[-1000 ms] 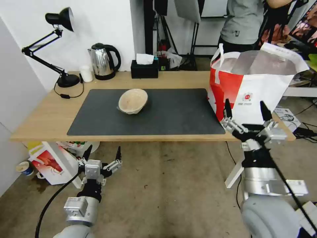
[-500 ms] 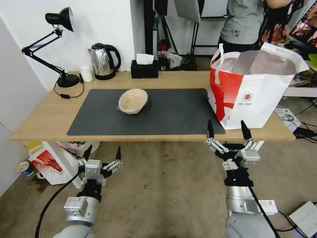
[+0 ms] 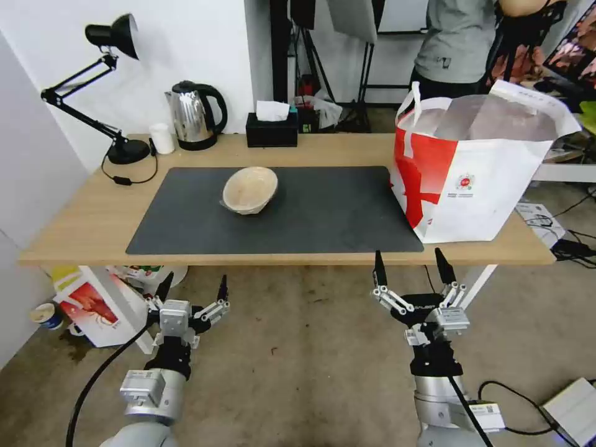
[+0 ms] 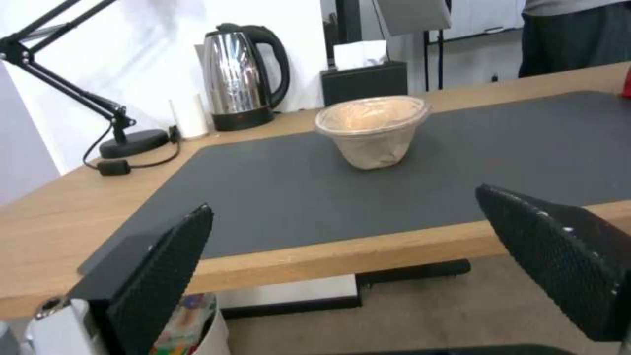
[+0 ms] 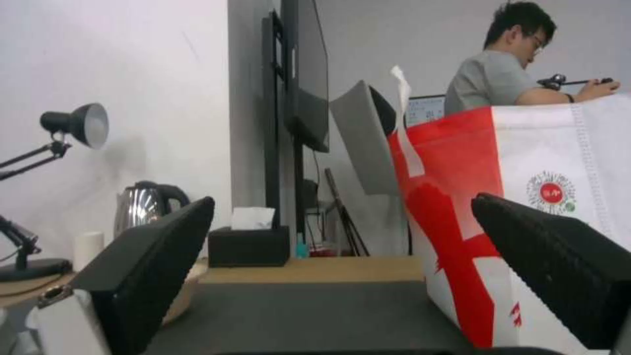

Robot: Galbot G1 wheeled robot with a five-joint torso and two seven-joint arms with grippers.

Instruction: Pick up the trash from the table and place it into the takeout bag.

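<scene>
Beige pulp bowl point(image 3: 249, 189) on mat point(image 3: 323, 217).

one beige pulp bowl point(image 3: 250, 190), one takeout bag point(image 3: 478, 162), one kettle point(image 3: 196, 115), one desk lamp point(image 3: 105, 87), one tissue box point(image 3: 271, 129), one small white cup point(image 3: 162, 138)

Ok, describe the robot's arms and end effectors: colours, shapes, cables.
Both arms are silver-grey metal cylinders with black wrist sections. The left end effector and right end effector each have silver linkages and two pointed black fingers with dimpled pads. A black cable runs along each arm.
</scene>
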